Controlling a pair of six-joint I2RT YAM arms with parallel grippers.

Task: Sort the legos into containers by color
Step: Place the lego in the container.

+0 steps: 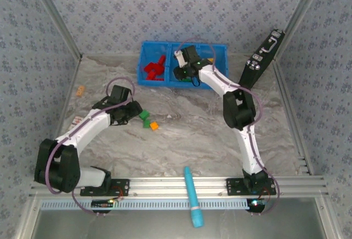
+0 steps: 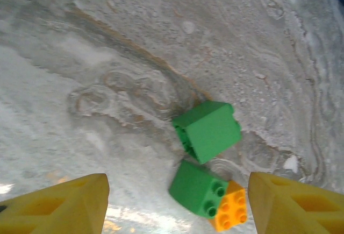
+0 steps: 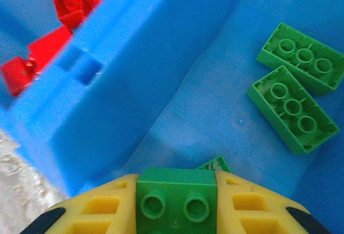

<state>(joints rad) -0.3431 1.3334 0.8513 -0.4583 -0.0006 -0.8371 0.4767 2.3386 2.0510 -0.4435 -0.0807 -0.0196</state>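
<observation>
Pinched tight in the right gripper (image 3: pixel 176 210), low in the frame, a green brick (image 3: pixel 174 183) hangs over the green compartment of the blue bin (image 3: pixel 107 83); red bricks (image 3: pixel 80 0) lie upper left. The left gripper (image 2: pixel 177 204) gapes empty above two green bricks (image 2: pixel 207 129) and a touching orange brick (image 2: pixel 231 208); closing could grab both colours.

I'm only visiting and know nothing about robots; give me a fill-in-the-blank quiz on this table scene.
The right end effector is shut on a ____ brick above the blue bin.
The bricks in the bin's leftmost compartment are ____.
Near the open left end effector lie two green bricks and one ____ brick.
Missing words: green; red; orange.
</observation>
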